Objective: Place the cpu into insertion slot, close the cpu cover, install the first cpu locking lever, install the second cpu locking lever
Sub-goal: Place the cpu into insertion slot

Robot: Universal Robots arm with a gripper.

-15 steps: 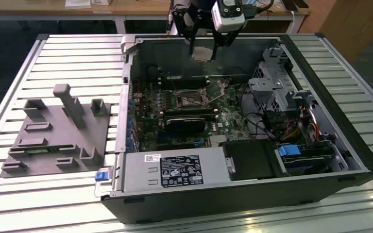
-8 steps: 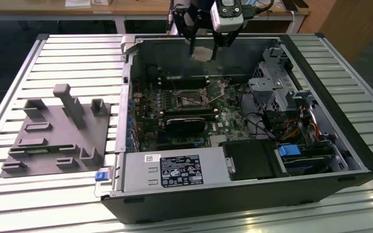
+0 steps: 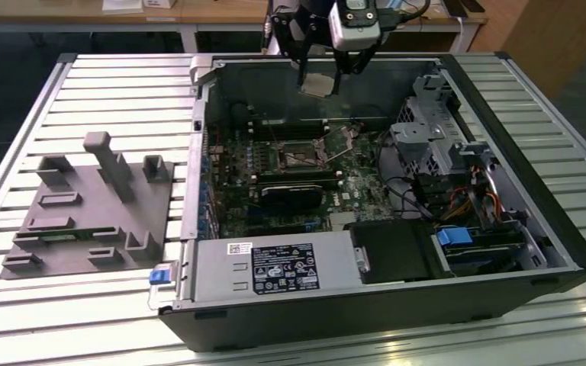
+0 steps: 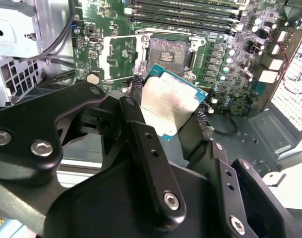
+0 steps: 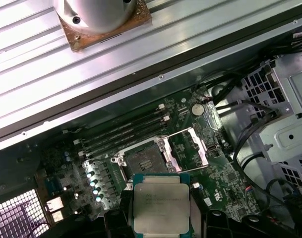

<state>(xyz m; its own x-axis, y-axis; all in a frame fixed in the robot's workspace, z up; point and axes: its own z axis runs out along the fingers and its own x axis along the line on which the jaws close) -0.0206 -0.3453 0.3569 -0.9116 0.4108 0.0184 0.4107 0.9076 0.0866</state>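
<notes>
My gripper [image 3: 323,75] hangs above the far side of the open computer case, shut on the cpu [image 3: 320,85], a flat silver-topped square chip held by two opposite edges. In both wrist views the cpu [image 4: 170,101] [image 5: 159,203] sits between the black fingers [image 4: 135,94], well above the board. The insertion slot [image 3: 301,158] [image 4: 167,52] [image 5: 142,161] lies bare, dark in the centre with a metal rim. Its cpu cover [image 4: 117,57] [image 5: 191,147] is swung open and stands beside the slot. The locking levers cannot be told apart.
The case [image 3: 537,229] lies on its side on a slatted metal table [image 3: 120,84]. Memory slots [image 5: 126,130] run beside the socket. A drive cage [image 3: 427,130], cables and a power supply [image 3: 272,267] fill the case. A grey fixture plate [image 3: 89,206] stands at the exterior view's left.
</notes>
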